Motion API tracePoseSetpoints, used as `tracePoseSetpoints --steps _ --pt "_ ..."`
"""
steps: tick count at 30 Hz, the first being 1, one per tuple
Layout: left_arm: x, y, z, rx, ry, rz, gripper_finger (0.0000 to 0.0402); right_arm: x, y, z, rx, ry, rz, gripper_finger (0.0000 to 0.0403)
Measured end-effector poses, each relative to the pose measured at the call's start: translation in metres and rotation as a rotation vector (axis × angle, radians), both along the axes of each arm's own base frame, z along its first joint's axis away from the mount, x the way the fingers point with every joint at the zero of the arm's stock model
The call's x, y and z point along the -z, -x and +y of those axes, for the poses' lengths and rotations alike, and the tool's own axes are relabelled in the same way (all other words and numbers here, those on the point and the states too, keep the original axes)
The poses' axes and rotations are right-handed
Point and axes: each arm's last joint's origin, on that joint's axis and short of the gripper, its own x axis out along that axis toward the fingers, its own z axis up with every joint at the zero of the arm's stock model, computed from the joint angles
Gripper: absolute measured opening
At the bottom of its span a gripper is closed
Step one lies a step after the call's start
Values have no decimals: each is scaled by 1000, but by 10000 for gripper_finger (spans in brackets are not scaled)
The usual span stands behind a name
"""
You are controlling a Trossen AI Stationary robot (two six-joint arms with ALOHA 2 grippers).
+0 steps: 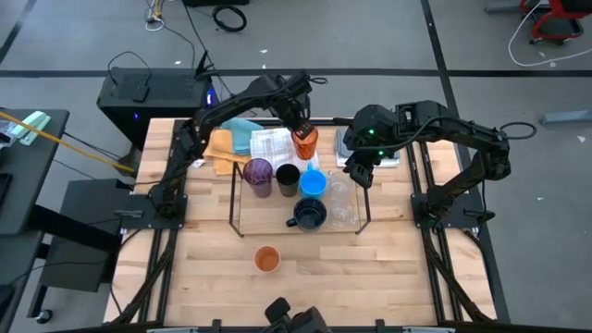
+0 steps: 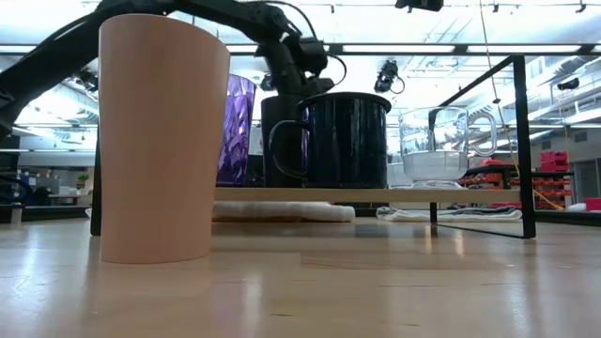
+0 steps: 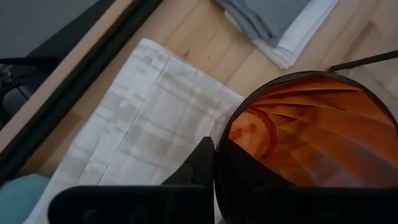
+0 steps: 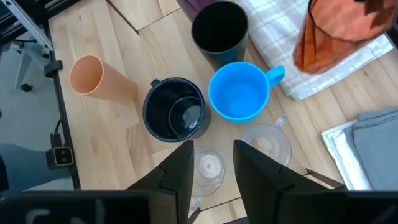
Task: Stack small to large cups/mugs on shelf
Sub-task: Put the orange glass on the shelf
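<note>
Orange cup (image 1: 305, 141) is pinched at its rim by the left pincer (image 1: 302, 129), clamped tight on the thin wall at 12 o'clock of the shelf (image 1: 236, 205). Looks light, ribbed, slick plastic, so the rim grip seems fine. Right pincer (image 4: 211, 165) hangs half-open and empty over the clear glasses (image 4: 266, 142), which look fragile.

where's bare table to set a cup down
Free: bare wood at the table's front around the lone orange cup, and the strips either side of the shelf. Crowded: the shelf's cups, and the cloths behind it.
</note>
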Motion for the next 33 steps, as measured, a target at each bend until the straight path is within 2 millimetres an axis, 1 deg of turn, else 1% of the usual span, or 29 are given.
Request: tracePoseSetpoints --steps 5,7,10,14,17,20,23,25,28,33 --pt "-23 9 -9 2 -20 -31 14 0 0 0 0 0 0 119" --pt "-39 16 -18 13 -31 -47 14 0 0 0 0 0 0 119" --pt "-69 28 -35 35 -57 -93 14 0 0 0 0 0 0 119" --pt "-113 46 -70 80 -99 -187 14 1 0 0 0 0 4 119" --pt "-147 68 -107 119 -116 -254 14 1 0 0 5 -4 4 119" --pt "-171 88 -147 136 -159 -271 14 1 0 0 17 5 6 119" --pt "-182 104 -180 134 -196 -244 14 1 0 -1 47 6 9 119" --pt "-184 109 -197 131 -222 -225 14 1 0 -1 67 10 11 119" --pt "-180 106 -218 133 -256 -183 14 1 0 -2 85 20 12 119" --pt "-157 91 -241 122 -259 -44 14 1 0 -3 93 26 13 119"
